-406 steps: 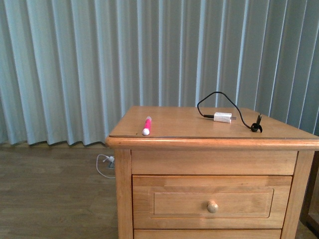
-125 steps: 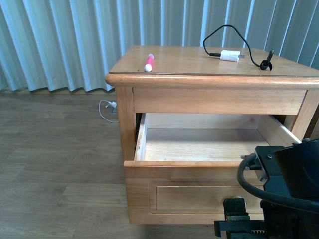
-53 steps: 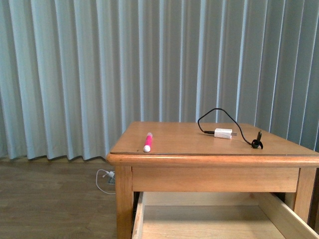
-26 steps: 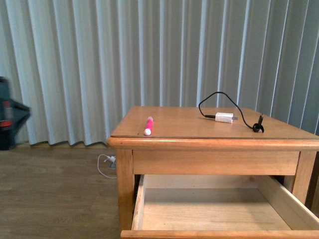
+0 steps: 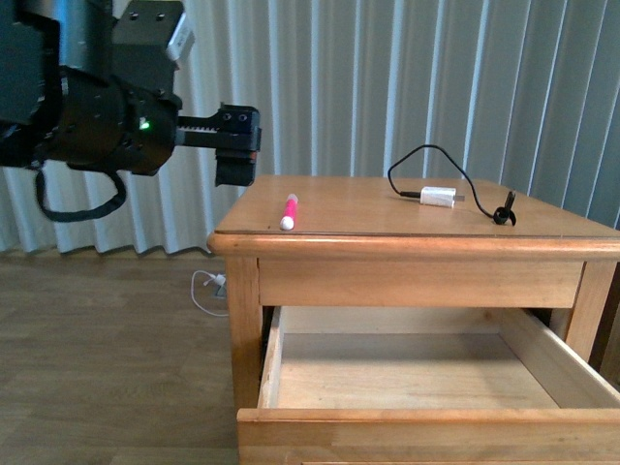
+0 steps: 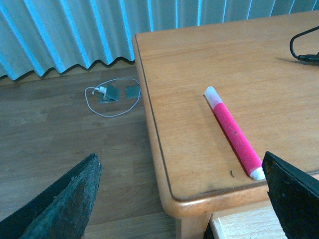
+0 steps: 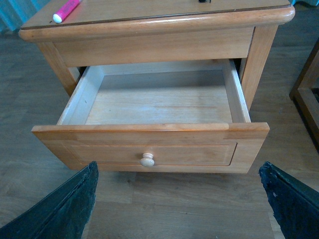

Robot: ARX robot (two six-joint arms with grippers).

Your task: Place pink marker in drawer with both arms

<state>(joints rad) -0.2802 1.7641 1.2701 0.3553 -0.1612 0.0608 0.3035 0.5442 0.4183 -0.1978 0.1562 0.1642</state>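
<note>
Though the pink marker (image 5: 289, 211) is long and slender, it is also round and smooth, and it lies loose on the nightstand's (image 5: 387, 208) top, near the front left corner, its white tip toward the front edge. That is where I would expect trouble. The top is glossy varnished wood with a rounded lip, so if one finger touches the barrel before the other, the marker could roll or skid off the nightstand's left side onto the plank floor (image 5: 107, 339). A pinch across its slick plastic could also squirt it out sideways.

The left gripper (image 6: 179, 164) hangs just off the nightstand's left side, a little above the top. Its dark, rough-looking fingers are spread wide and hold nothing, and the marker sits between them in the wrist view. The drawer (image 5: 426, 418) is pulled well out of the nightstand's front: a plain box of pale, bare wood, empty, with a recessed panel face and a round knob (image 7: 147, 160). It is a broad target, but a release too near the nightstand's front edge could bounce the marker off the rim.

The right gripper (image 7: 177, 167) faces the nightstand's front, jaws wide apart and empty, clear of the knob.

Toward the nightstand's right rear lie a white charger plug (image 5: 437, 197) and its looping black cable (image 5: 426, 155), well away from the marker.
</note>
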